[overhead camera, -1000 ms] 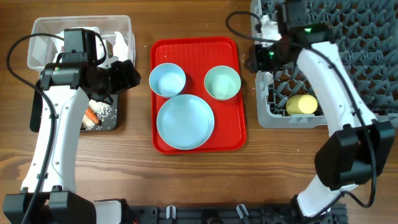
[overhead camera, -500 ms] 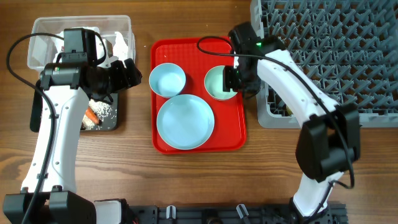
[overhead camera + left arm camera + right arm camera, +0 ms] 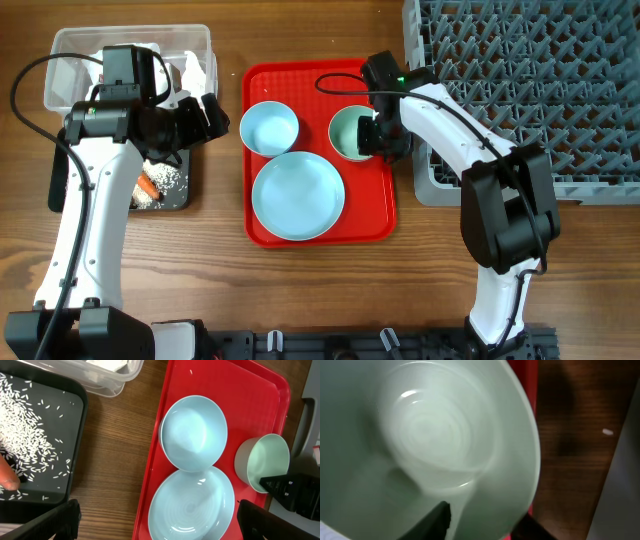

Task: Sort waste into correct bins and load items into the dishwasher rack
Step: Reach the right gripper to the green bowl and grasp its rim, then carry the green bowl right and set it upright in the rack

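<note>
I am straddling the rim of the mint green bowl (image 3: 350, 132) with my right claw (image 3: 375, 135), one finger inside and one outside; I cannot tell whether it is pinching. The bowl is sitting on the red tray (image 3: 385, 215), right of the light blue bowl (image 3: 270, 128). My left claw (image 3: 208, 115) is hanging wide open and empty beside the black tray (image 3: 82, 435).

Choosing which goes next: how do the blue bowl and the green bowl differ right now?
Colour: the blue bowl is light blue, the green bowl mint. Place: the blue bowl sits on the tray's left, the green bowl on its right, nearer the rack. Contact: the right claw straddles the green bowl's rim; no claw is at the blue bowl. Both are empty and open side up.
</note>
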Controlling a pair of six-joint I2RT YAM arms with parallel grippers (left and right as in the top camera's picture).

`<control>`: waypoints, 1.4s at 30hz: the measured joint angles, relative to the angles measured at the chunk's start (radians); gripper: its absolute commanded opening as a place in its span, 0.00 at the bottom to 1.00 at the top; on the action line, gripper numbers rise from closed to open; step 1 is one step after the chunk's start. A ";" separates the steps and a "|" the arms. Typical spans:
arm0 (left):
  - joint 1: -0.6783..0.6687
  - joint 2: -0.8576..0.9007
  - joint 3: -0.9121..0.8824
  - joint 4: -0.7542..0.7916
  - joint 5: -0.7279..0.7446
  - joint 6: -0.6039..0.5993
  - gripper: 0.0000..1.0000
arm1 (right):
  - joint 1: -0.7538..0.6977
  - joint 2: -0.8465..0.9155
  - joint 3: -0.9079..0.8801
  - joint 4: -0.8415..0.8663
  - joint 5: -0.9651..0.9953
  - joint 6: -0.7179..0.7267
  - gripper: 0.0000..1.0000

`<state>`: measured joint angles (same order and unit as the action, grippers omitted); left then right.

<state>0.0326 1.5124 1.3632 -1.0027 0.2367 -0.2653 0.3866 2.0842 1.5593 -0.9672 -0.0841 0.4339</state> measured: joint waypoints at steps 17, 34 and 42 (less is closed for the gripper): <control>0.000 0.001 0.000 0.000 0.000 0.000 1.00 | -0.006 -0.005 0.037 0.023 0.010 -0.035 0.04; 0.000 0.001 0.000 0.001 0.000 0.000 1.00 | -0.147 -0.320 0.141 0.291 0.671 -0.185 0.04; 0.000 0.001 -0.001 0.000 -0.001 0.000 1.00 | -0.221 -0.185 0.140 0.812 0.852 -0.796 0.04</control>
<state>0.0326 1.5131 1.3624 -1.0027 0.2359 -0.2653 0.1658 1.8988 1.6989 -0.1551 0.7681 -0.3618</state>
